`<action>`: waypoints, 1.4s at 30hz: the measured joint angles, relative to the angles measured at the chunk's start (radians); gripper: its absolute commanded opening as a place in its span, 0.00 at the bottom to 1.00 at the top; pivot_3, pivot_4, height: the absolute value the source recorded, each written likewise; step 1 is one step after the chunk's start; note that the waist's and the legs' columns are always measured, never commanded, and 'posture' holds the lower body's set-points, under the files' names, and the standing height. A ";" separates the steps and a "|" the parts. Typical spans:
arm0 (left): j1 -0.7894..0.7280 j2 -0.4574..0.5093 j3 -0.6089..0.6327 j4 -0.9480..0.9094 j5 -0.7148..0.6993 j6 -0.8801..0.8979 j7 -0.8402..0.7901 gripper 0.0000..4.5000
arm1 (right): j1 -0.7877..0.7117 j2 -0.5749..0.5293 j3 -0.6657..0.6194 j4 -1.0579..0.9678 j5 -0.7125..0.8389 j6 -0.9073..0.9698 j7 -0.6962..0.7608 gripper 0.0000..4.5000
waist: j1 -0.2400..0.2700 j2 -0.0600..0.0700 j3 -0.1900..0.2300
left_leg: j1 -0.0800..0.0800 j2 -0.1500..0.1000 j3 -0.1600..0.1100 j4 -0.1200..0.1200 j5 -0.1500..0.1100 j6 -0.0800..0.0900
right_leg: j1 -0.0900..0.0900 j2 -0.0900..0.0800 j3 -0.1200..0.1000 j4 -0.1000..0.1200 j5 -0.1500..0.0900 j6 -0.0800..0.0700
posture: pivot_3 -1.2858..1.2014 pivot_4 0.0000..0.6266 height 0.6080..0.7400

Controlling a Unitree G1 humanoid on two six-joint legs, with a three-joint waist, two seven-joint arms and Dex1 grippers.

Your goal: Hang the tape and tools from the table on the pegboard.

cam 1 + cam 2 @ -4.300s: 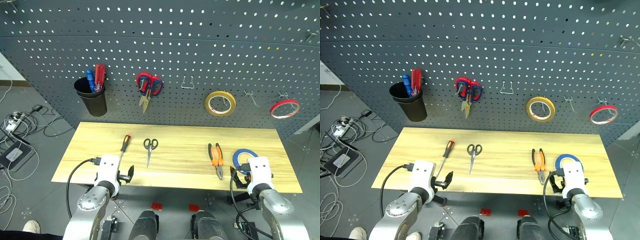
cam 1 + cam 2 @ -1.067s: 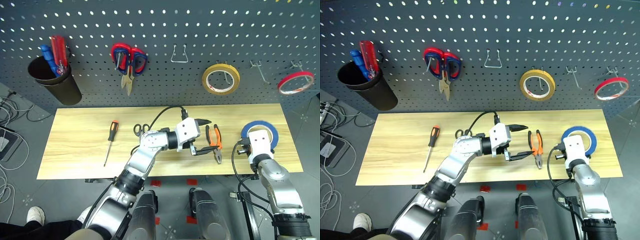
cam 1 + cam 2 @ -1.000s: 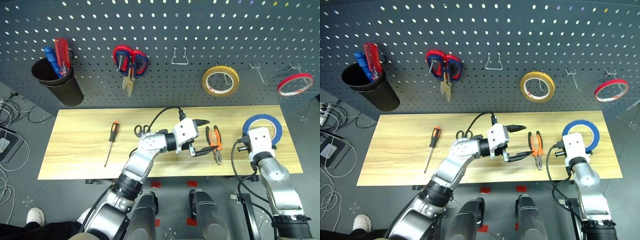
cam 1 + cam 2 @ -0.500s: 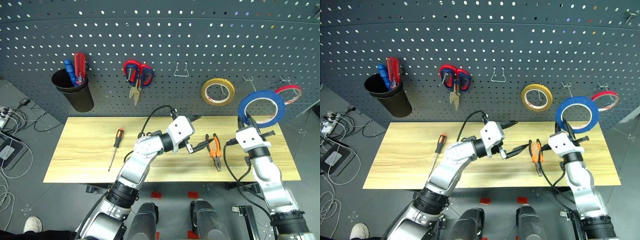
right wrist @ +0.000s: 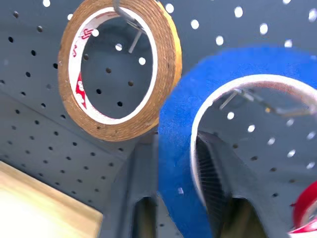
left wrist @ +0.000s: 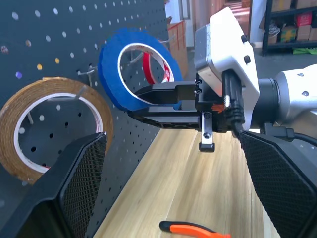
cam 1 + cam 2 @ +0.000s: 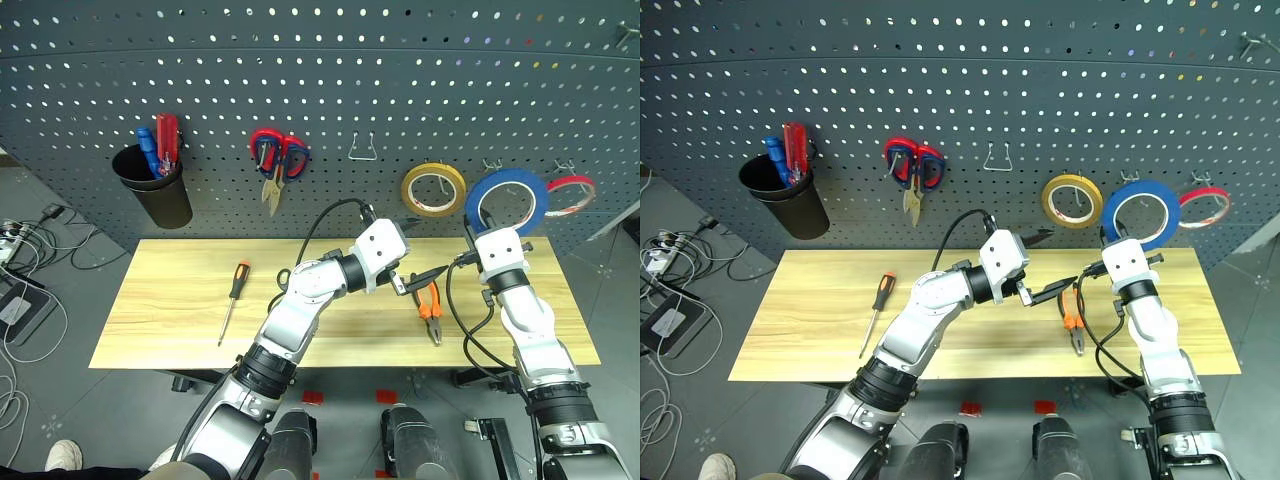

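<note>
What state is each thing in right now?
Blue tape: up at the pegboard, at the right pincer.
Left pincer: open, above the table.
Pliers: lying on the table.
Screwdriver: lying on the table.
Yellow tape: hanging on a hook.
Red tape: hanging on a hook.
Shears: hanging.

The table (image 7: 170, 300) is pale wood with long plank lines and a soft, dull look. The pegboard (image 7: 300, 90) looks like dark grey matt metal, full of little holes. The blue tape (image 7: 505, 200) looks like smooth paper (white inside its ring). The pliers (image 7: 430, 305) have orange plastic-looking handles. The hooks (image 7: 362, 147) are thin shiny wire.
</note>
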State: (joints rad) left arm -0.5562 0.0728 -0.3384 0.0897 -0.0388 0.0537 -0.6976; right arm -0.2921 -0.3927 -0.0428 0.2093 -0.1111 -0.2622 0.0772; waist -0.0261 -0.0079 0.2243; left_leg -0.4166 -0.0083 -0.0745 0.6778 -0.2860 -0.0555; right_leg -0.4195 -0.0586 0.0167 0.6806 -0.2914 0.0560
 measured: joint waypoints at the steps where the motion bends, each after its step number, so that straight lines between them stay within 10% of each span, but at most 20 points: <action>1: 0.000 0.000 0.000 0.000 0.000 0.000 0.002 1.00 | 0.004 0.001 -0.007 -0.001 0.012 0.009 0.005 0.58 | 0.000 0.000 -0.002 | 0.000 0.000 0.000 0.000 0.000 0.000 | 0.000 0.000 0.000 0.000 0.000 0.000 | 0.52 0.24 1.00; 7: 0.010 0.001 -0.008 -0.001 0.001 0.000 0.009 1.00 | 0.052 0.008 -0.035 -0.019 0.025 0.057 0.014 0.99 | 0.000 0.000 -0.007 | 0.001 0.000 0.000 0.000 0.000 0.000 | 0.000 0.000 0.000 0.001 0.000 0.000 | 0.52 0.27 1.00; 18: 0.169 0.119 -0.019 -0.041 -0.002 -0.001 -0.057 1.00 | 0.273 0.015 -0.029 -0.376 0.109 0.489 0.141 0.99 | -0.006 0.001 -0.007 | 0.002 0.001 0.000 0.000 -0.001 0.002 | 0.001 0.001 0.001 0.001 0.000 0.000 | 0.51 0.42 1.00; 28: 0.340 0.333 0.017 -0.126 -0.036 -0.025 -0.174 1.00 | 0.087 0.196 -0.064 -0.534 0.335 1.295 0.094 0.99 | -0.002 0.003 0.028 | 0.015 0.002 -0.006 0.000 -0.007 0.013 | 0.015 0.000 0.001 0.000 -0.002 -0.003 | 0.52 0.56 1.00; 42: 0.398 0.346 0.032 -0.225 -0.041 0.013 -0.155 1.00 | -0.009 0.152 -0.055 -0.396 0.321 1.383 0.072 0.99 | -0.008 -0.001 0.087 | 0.015 0.002 -0.006 -0.001 -0.007 0.013 | 0.014 0.002 0.002 0.001 -0.002 -0.003 | 0.54 0.64 1.00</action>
State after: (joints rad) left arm -0.1578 0.4187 -0.3067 -0.1353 -0.0803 0.0667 -0.8529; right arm -0.3009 -0.2402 -0.0974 -0.1868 0.2098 1.1207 0.1490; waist -0.0342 -0.0085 0.3115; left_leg -0.4011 -0.0059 -0.0802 0.6770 -0.2935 -0.0423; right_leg -0.4054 -0.0566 0.0185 0.6816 -0.2930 0.0532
